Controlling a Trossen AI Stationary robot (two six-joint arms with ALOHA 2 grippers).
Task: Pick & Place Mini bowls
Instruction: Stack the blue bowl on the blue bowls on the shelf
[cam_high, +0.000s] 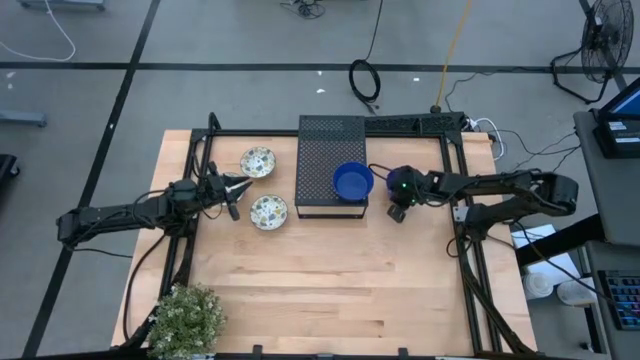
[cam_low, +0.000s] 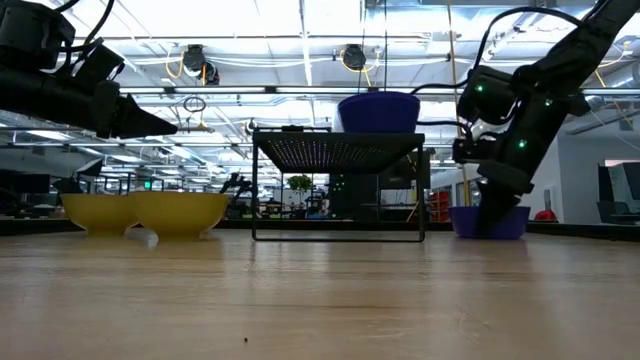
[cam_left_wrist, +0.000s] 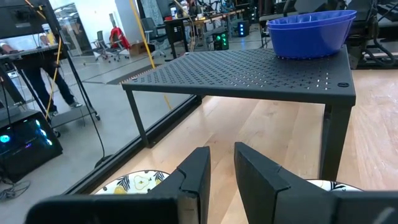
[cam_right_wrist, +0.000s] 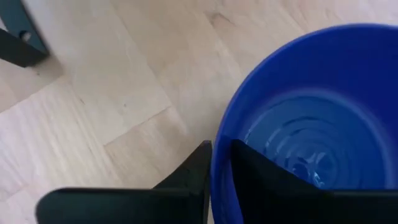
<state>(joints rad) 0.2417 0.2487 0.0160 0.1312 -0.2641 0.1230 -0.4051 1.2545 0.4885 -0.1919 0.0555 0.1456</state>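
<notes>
Three cream patterned mini bowls (cam_high: 258, 161) (cam_high: 268, 211) rest on their bases on the table's left half. My left gripper (cam_high: 238, 187) hovers over one of them, open by a narrow gap and holding nothing. One blue mini bowl (cam_high: 352, 181) stands on the near right corner of the black perforated box (cam_high: 320, 150). Another blue mini bowl (cam_low: 490, 222) sits on the table to the right of the box. My right gripper (cam_low: 495, 195) comes down onto it and is closing on its rim. In the high view the gripper hides part of this bowl. My right gripper has the blue bowl's rim (cam_right_wrist: 219, 149) between its fingers, one finger (cam_right_wrist: 261, 180) inside the bowl and one (cam_right_wrist: 189, 171) outside. The fingers slant down from above and from the table's right side. The bowl stands upright with its base on the table.
The black box stands on thin legs at the table's centre back. A black metal frame (cam_high: 455, 215) runs along the table's left, far and right edges. A potted plant (cam_high: 185, 318) stands at the near left corner. Bare wood (cam_high: 330, 290) fills the near half.
</notes>
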